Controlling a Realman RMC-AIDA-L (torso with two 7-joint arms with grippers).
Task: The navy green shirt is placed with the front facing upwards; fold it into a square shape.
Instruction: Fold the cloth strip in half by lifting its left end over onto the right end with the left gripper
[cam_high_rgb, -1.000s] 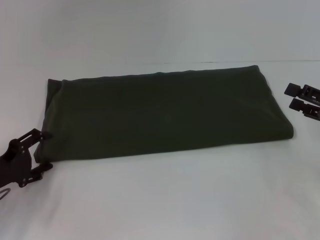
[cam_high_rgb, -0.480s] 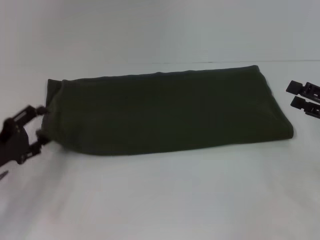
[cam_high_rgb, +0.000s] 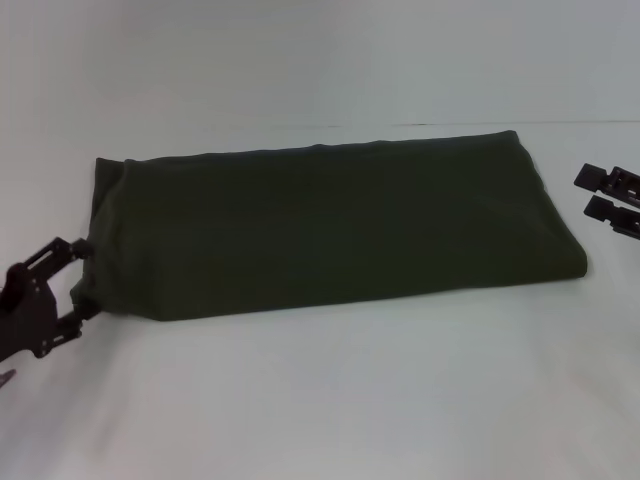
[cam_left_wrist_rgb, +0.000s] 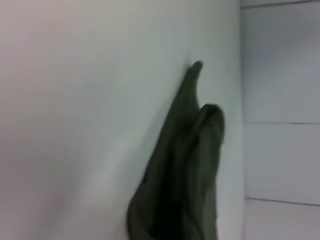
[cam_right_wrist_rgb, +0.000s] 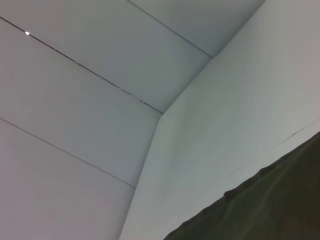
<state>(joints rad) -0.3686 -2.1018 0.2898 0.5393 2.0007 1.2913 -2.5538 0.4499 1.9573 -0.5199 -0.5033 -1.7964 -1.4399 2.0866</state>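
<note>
The navy green shirt (cam_high_rgb: 330, 225) lies folded into a long dark band across the white table (cam_high_rgb: 330, 400). Its print and neck are hidden. My left gripper (cam_high_rgb: 84, 278) is open at the shirt's left end, its fingertips (cam_high_rgb: 79, 246) right at the cloth's edge, holding nothing. My right gripper (cam_high_rgb: 598, 193) is open just off the shirt's right end, apart from it. The left wrist view shows the shirt's end (cam_left_wrist_rgb: 185, 175) close up. The right wrist view shows an edge of the shirt (cam_right_wrist_rgb: 270, 210).
The white table runs all round the shirt, with a wide bare strip (cam_high_rgb: 350, 410) at the front. A pale wall (cam_high_rgb: 320, 60) stands behind it.
My left gripper rose along the shirt's left end, then dropped back a little. The shirt's near-left corner has drawn in slightly. The right gripper has hardly moved.
</note>
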